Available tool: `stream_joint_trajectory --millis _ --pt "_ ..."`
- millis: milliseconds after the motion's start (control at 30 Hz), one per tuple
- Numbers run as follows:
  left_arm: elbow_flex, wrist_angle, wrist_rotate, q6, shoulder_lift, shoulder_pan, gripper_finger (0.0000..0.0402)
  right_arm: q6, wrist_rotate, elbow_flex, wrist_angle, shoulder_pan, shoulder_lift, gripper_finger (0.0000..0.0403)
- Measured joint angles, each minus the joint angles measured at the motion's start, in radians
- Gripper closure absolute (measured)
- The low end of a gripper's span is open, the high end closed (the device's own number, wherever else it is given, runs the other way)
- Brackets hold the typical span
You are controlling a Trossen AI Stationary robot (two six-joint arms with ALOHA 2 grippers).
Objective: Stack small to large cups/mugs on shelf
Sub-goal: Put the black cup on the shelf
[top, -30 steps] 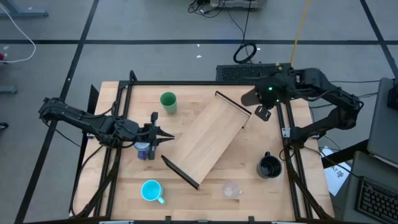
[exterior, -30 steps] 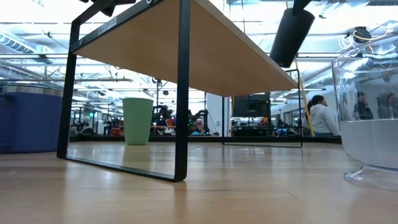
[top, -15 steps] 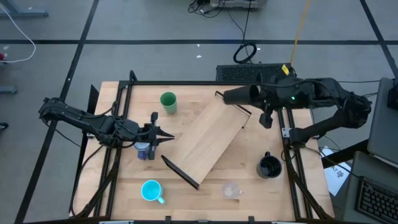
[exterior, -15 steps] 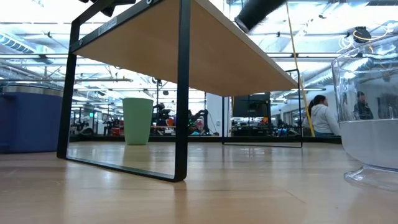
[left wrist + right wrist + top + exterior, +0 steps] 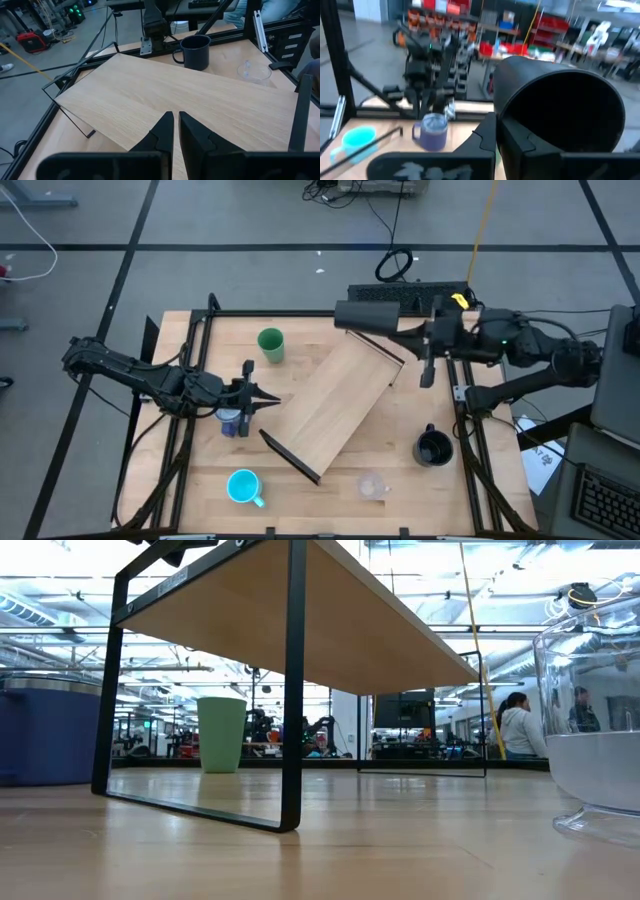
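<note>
The light-wood shelf (image 5: pixel 335 400) stands slantwise in the middle of the table on its dark end brackets. My right gripper (image 5: pixel 408 332) is shut on the tall black cup (image 5: pixel 368 318), held on its side above the shelf's far end. My left gripper (image 5: pixel 262 395) is shut and empty at the shelf's left side, beside the blue-purple mug (image 5: pixel 232 421). The green tumbler (image 5: pixel 270 345), cyan mug (image 5: pixel 243 487), tiny clear cup (image 5: pixel 372 486) and wide black mug (image 5: pixel 433 447) stand on the table around the shelf. My right gripper holds the tall black cup at its end nearest the gripper (image 5: pixel 506 112), coming level from the table's right. Whether a finger is inside the cup, I cannot tell. The cup lies level, pointing toward the table's left, lifted clear above the shelf.
A dark metal frame (image 5: pixel 300 313) runs round the tabletop. In the low view the shelf's underside (image 5: pixel 330 620) and near bracket (image 5: pixel 291 690) fill the upper left, with the clear cup (image 5: pixel 595 740) close at the right. People show in the room beyond (image 5: pixel 518 725).
My right gripper has gone toward the table's left along the far edge with the tall black cup. The cup has tipped from slanting down to lying level and has risen out of the low view.
</note>
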Motion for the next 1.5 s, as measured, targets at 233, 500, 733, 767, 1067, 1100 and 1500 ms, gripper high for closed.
stream_joint_trajectory --millis 233,500,733,767,1067,1100,1500 --pt "0.0 0.0 0.0 -0.002 0.0 0.0 0.0371 -0.013 -0.002 -0.033 0.024 0.0 -0.041 0.0403" --pt "0.0 0.0 0.0 -0.002 0.0 0.0 0.0371 -0.3 -0.002 -0.034 0.02 0.0 -0.031 0.0403" --pt "0.0 0.0 0.0 -0.002 0.0 0.0 0.0371 -0.633 -0.003 -0.034 0.021 0.0 -0.015 0.0403" --pt "0.0 0.0 0.0 -0.002 0.0 0.0 0.0371 -0.683 -0.003 -0.034 0.021 0.0 -0.012 0.0403" --pt "0.0 0.0 0.0 0.001 0.0 0.0 0.0371 -0.964 -0.003 -0.034 0.049 0.0 0.019 0.0403" --pt "0.0 0.0 0.0 0.001 0.0 0.0 0.0371 -0.967 -0.003 -0.034 0.051 0.0 0.021 0.0403" --pt "0.0 0.0 0.0 0.002 0.0 0.0 0.0371 -0.9 -0.003 -0.034 0.065 0.0 0.026 0.0403"
